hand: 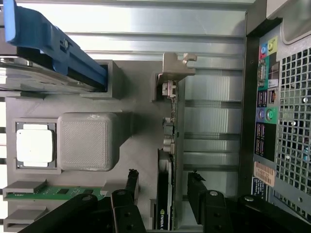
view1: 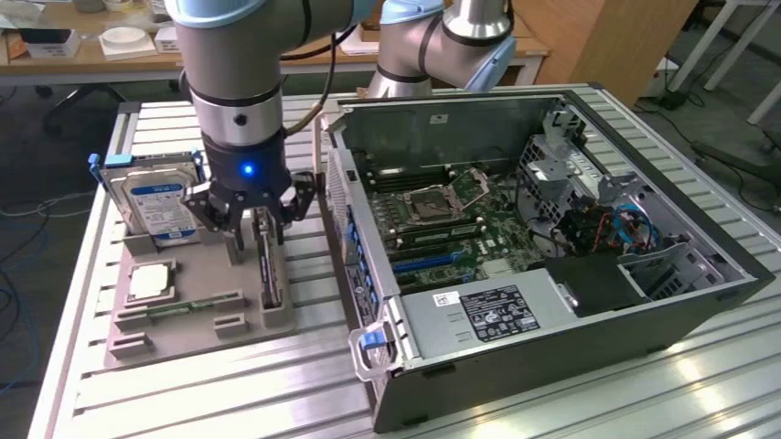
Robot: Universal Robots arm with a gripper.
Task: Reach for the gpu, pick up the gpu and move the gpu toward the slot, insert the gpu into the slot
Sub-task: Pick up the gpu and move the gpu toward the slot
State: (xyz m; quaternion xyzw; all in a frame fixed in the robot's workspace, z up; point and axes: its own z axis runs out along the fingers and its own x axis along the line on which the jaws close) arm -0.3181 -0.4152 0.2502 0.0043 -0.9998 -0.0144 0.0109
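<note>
Exterior view: the arm reaches down over a grey holder [view1: 183, 329] on the slatted table [view1: 244, 393], at the exterior view's left of the open computer case [view1: 586, 320]. The gripper [view1: 259, 233] hangs spread wide directly above the gpu [view1: 270, 274], which stands on edge in the holder, well apart from the motherboard [view1: 427, 224] inside the case. A hard drive [view1: 153, 206] stands upright just beside the gripper, and a processor chip [view1: 149, 279] lies flat near it.

Wrist view: the gpu [hand: 170, 145] runs edge-on between the two black fingers [hand: 197, 187], its silver bracket [hand: 172, 68] at the far end. Gaps seem to show on both sides, though contact is hard to judge.
</note>
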